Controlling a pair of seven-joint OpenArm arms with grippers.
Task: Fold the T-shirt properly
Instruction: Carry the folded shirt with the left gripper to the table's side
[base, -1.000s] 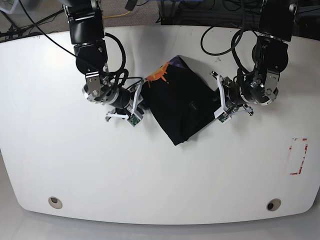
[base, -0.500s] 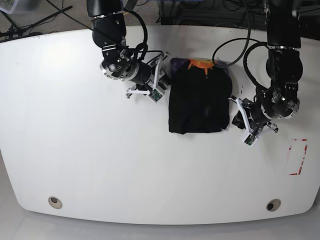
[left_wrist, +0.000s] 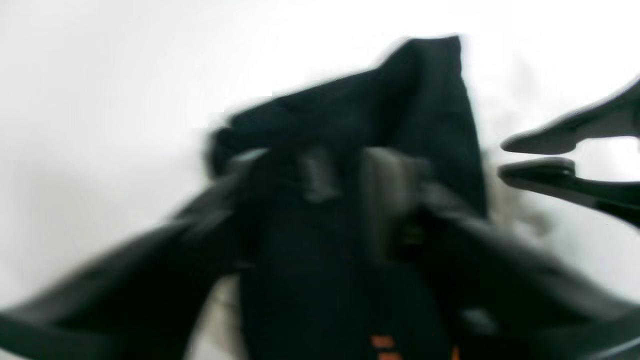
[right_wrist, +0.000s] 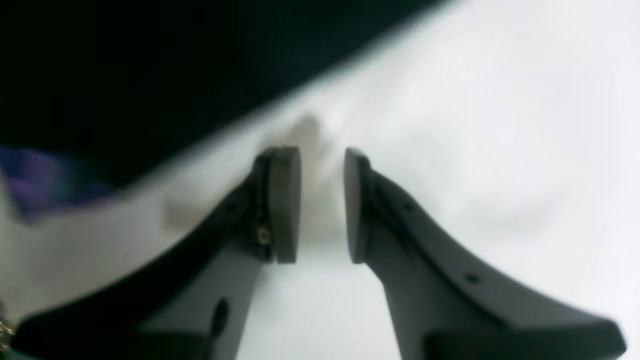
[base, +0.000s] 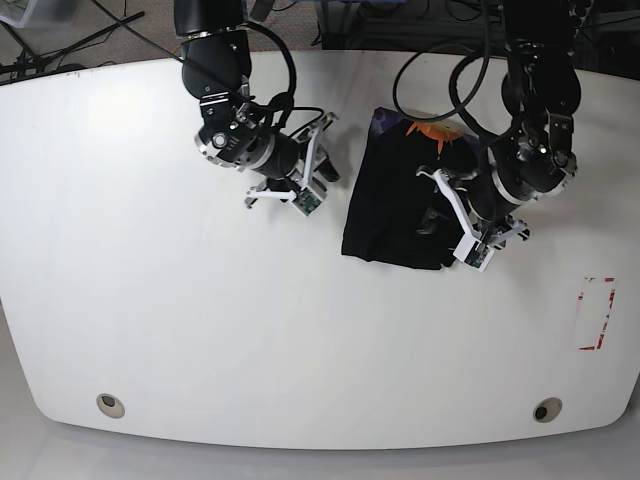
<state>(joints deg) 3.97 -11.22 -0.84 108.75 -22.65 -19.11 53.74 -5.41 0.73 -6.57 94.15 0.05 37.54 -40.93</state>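
The black T-shirt (base: 395, 205) lies folded into a compact block at the table's middle, slightly tilted, with an orange print (base: 432, 131) at its far edge. My left gripper (base: 442, 208) is above the shirt's right side. The blurred left wrist view shows its fingers (left_wrist: 315, 175) partly open above the black fabric (left_wrist: 350, 115). My right gripper (base: 320, 170) hovers just left of the shirt. In the right wrist view it (right_wrist: 322, 200) is slightly open and empty over bare table, with the shirt's edge (right_wrist: 150, 60) beyond it.
The white table (base: 200, 330) has two round holes near its front edge (base: 110, 405) (base: 546, 409). A red taped rectangle (base: 597, 313) sits at the right. Cables lie behind the table's far edge.
The left gripper moved up and left from beside the shirt to above its right side. The shirt shifted right and turned a little. The right gripper rose slightly, staying left of the shirt.
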